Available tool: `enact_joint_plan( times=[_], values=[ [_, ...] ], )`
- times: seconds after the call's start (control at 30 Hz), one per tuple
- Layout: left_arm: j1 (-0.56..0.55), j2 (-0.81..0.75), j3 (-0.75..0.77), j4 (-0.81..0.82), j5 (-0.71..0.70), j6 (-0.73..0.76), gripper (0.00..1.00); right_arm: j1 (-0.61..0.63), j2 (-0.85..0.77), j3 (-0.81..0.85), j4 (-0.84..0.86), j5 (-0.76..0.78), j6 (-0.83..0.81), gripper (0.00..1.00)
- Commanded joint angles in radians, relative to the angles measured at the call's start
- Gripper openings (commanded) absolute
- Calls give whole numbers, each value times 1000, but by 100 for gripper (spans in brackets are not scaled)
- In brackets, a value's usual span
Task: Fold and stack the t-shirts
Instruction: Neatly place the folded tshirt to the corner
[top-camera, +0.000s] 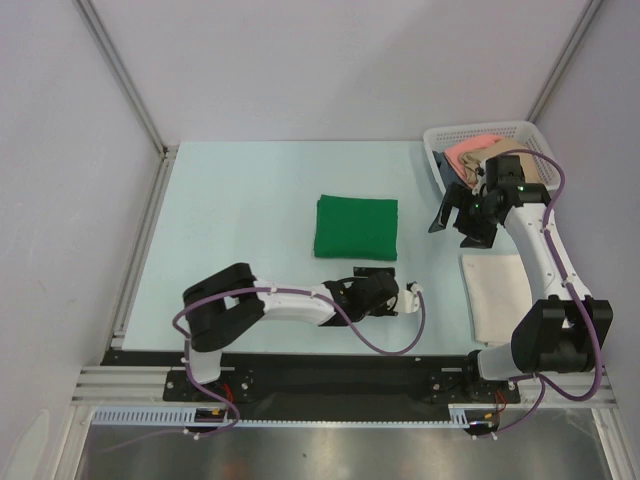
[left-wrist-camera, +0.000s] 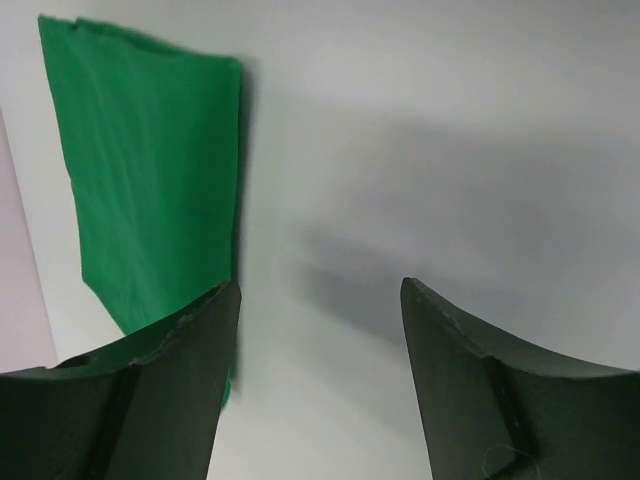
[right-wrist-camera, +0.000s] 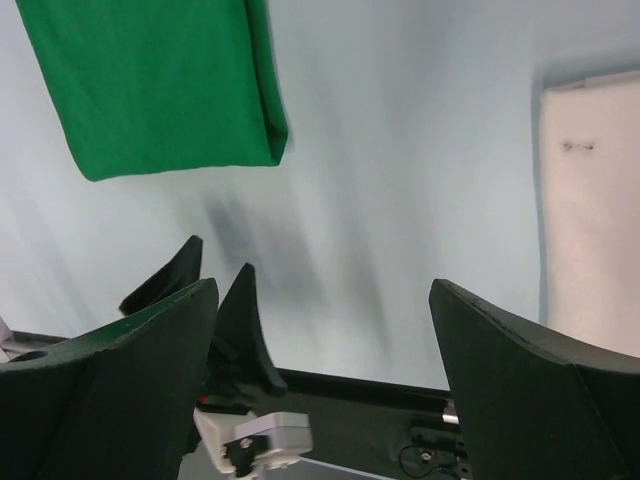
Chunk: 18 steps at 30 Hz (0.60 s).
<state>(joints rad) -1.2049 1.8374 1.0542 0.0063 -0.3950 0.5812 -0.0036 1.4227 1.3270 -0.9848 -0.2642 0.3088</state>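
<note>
Above the table's (top-camera: 250, 200) far right, the right jaws hang released, empty; heaped shirts (top-camera: 470, 157) in the basket (top-camera: 480, 128) lie close at one o'clock, nearest this arm. Left jaws, also released, sit low, folded green shirt (top-camera: 356, 227) at eleven o'clock.

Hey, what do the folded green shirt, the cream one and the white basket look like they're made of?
The green t-shirt looks like soft matte knit cloth, probably cotton; it folds flat with rounded edges. The cream-white t-shirt seems to be similar matte cloth, lying limp and flat. The basket is likely rigid white plastic, judging by its open mesh wall and smooth rim.
</note>
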Motion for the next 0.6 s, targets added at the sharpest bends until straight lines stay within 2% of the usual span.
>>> enact_joint_plan(
  times=[0.0, 0.17, 0.27, 0.57],
  values=[
    [-1, 87, 128, 81, -28, 104, 71, -36, -28, -12, 32, -29, -14, 94],
    [-1, 213, 253, 72, -67, 143, 70, -62, -19, 8, 40, -72, -4, 94],
    [13, 244, 295, 45, -38, 169, 70, -70, -4, 35, 34, -73, -2, 95],
    [71, 302, 325, 31, 10, 193, 67, -84, 24, 37, 63, -96, 7, 97]
  ],
)
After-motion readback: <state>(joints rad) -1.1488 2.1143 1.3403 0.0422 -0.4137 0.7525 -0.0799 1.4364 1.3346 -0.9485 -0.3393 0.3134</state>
